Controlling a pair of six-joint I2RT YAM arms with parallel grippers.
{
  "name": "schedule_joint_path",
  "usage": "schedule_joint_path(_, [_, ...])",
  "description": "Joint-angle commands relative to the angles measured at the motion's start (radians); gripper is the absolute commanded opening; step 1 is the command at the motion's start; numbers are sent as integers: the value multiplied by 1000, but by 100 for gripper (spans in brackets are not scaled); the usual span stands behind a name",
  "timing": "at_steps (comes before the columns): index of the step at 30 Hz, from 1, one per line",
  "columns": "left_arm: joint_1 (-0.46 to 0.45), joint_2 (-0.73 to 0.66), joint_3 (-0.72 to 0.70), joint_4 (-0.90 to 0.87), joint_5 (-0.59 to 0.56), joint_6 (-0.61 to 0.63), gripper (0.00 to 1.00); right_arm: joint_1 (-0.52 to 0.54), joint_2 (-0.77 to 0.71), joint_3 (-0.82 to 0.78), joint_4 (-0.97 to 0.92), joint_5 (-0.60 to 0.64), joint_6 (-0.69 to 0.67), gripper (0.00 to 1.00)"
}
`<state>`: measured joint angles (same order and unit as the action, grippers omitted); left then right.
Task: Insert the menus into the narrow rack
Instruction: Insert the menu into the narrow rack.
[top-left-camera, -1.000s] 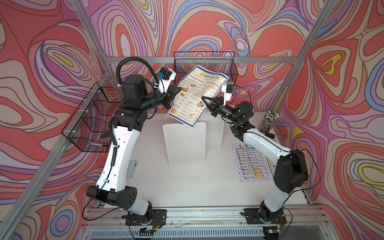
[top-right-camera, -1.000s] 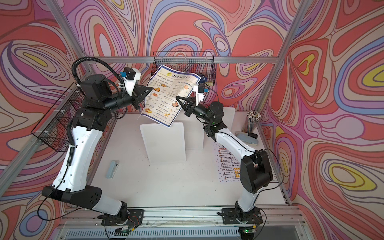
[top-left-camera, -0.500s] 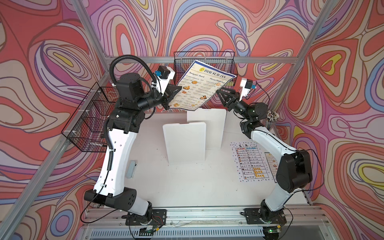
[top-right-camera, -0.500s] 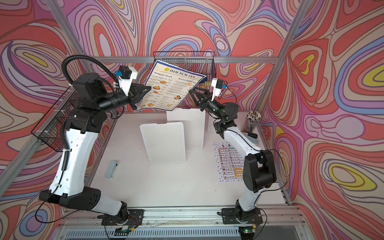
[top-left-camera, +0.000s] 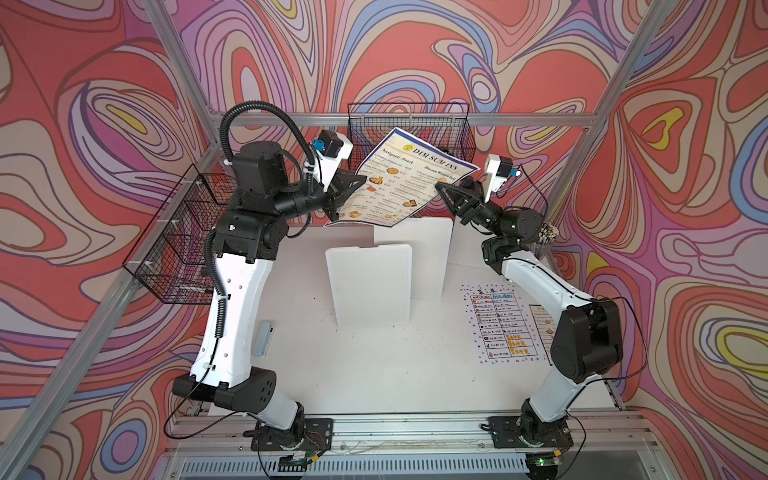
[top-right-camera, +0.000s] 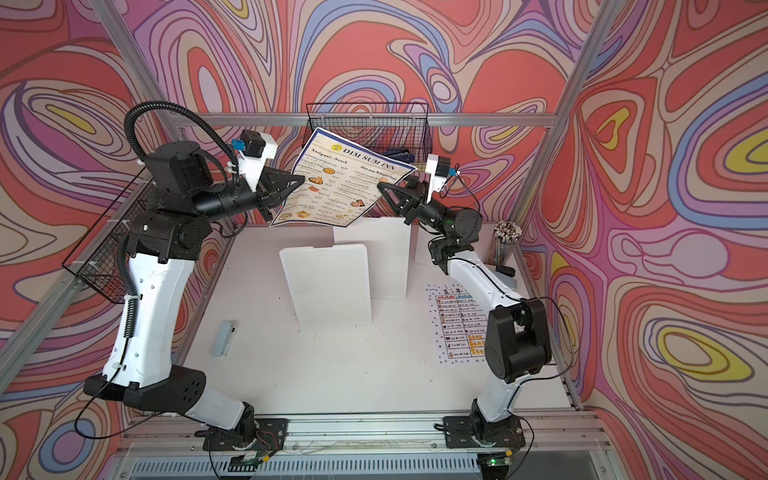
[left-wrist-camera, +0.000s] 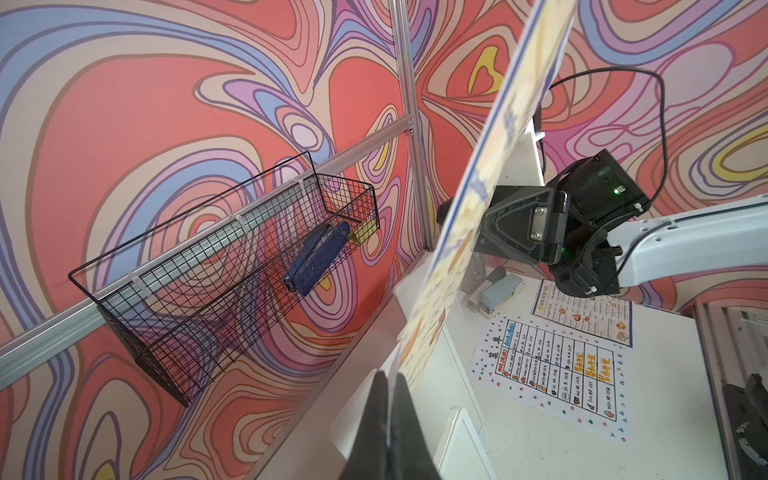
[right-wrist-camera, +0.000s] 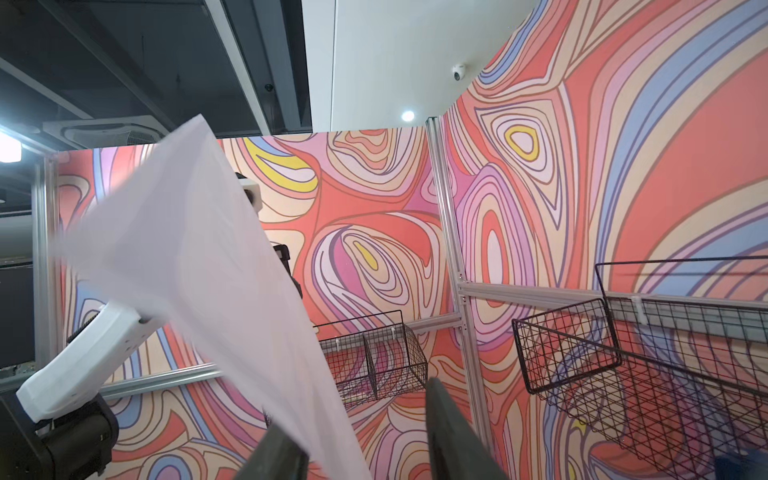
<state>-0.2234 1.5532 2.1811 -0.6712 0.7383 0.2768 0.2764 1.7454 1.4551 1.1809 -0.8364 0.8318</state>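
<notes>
Swirl-painted walls enclose your white tabletop (top-left-camera: 374, 374), where the white menu (top-left-camera: 503, 328) and the smaller blue-bordered menu (left-wrist-camera: 582, 320) lie flat beside the right arm, untouched. Over the last second the large DIM SUM INN menu (top-left-camera: 399, 183) has risen only slightly above the upright white boards (top-left-camera: 370, 286), still hanging tilted in front of the wire rack (top-left-camera: 461, 133) on the back wall, not yet inside it. Your left hand (left-wrist-camera: 390, 386) stays clenched on one side edge. Your right hand (right-wrist-camera: 361, 419), which had drawn away, now straddles the opposite edge with fingers apart, gripping nothing. The sheet looks staged for insertion; steady that free edge first.
</notes>
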Motion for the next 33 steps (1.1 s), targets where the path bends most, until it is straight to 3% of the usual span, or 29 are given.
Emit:
schedule_joint_path(1, [-1, 10, 21, -38, -18, 11, 0, 3, 2, -5, 55, -29, 34, 29])
schedule_joint_path(5, [-1, 21, 39, -58, -14, 10, 0, 13, -9, -8, 10, -29, 13, 5])
schedule_joint_path(7, [-1, 18, 38, -59, -21, 10, 0, 26, -15, -3, -42, -22, -16, 0])
schedule_joint_path(12, [-1, 12, 46, -74, -62, 25, 0, 71, -57, 15, -304, 55, -148, 0])
schedule_joint_path(20, [-1, 67, 101, -101, -92, 42, 0, 83, -15, 55, -340, 80, -153, 0])
schedule_joint_path(33, [36, 109, 120, -28, -11, -5, 0, 83, 66, 123, -346, 90, -199, 0])
